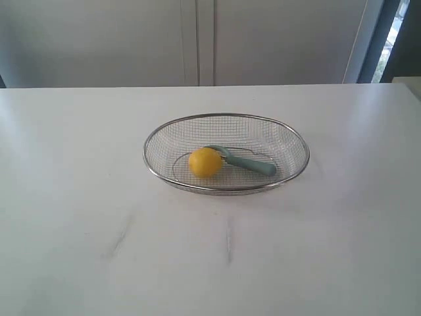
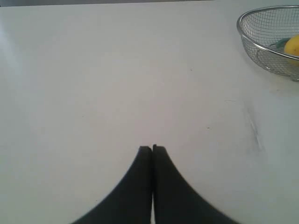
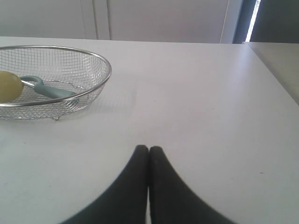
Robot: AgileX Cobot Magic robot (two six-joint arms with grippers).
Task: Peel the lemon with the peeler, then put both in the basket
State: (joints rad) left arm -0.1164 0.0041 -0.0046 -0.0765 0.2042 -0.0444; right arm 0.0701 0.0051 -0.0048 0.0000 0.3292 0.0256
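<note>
The lemon [image 1: 205, 162] and the peeler [image 1: 253, 164] both lie inside the basket [image 1: 227, 116], which sits a little right of centre on the white table [image 1: 79, 164]. The lemon rests on the mesh floor toward the basket's left half. It is touching the peeler's looped head, and the pale teal handle runs away from it to the right, ending short of the rim. The lemon's skin looks smooth and evenly yellow from every view; whether any of it is peeled cannot be told. The left gripper [image 2: 152, 148] has its two black fingers pressed flat together with nothing between them, poised over bare tabletop well apart from the basket, which shows only at the corner of its view. The right gripper [image 3: 148, 149] is likewise closed tight and empty, with the basket off to one side and open table between them. Bare surface surrounds the basket on all sides, widest toward the near edge, where two faint grey scuff marks [image 1: 229, 240] streak the white top. The table's far edge meets a pale panelled wall [image 1: 197, 39] with vertical seams. In the right wrist view the table's side edge [image 3: 268, 70] runs diagonally, with a second pale surface [image 3: 285, 56] just beyond it and a dark window frame [image 1: 395, 33] above.
</note>
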